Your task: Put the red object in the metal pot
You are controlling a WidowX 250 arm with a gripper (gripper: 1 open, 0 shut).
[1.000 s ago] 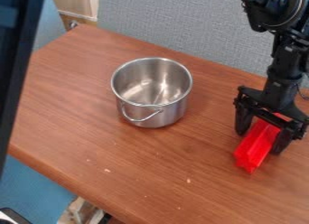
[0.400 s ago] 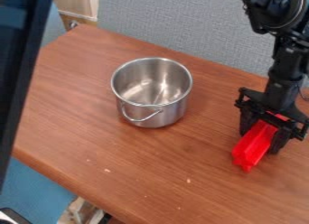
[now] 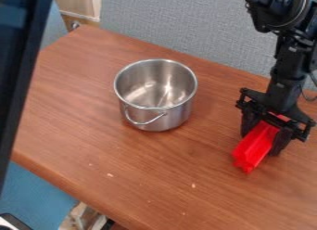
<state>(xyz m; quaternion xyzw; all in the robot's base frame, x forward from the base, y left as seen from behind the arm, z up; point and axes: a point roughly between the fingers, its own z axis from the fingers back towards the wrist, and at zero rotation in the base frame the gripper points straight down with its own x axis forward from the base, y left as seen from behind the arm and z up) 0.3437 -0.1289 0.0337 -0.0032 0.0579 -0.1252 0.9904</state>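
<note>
Reddish-brown wood grain covers the surface (image 3: 87, 122), which runs diagonally through the view, its near edge falling away at lower left and its far edge meeting a grey-blue wall behind. A dark vertical panel blocks the left side of the picture, and a pale boxy item sits beyond the far corner. One metal pot (image 3: 156, 93) stands upright near the middle, its wire handle hanging down the near side, with bare wood all around it. One red object (image 3: 255, 146) lies well apart from the pot toward the right edge, one end resting on the wood and the upper end between the black jaws. The single gripper (image 3: 272, 125) points straight down, jaws clenched on the red object's upper end. Open wood lies between pot and bar.
</note>
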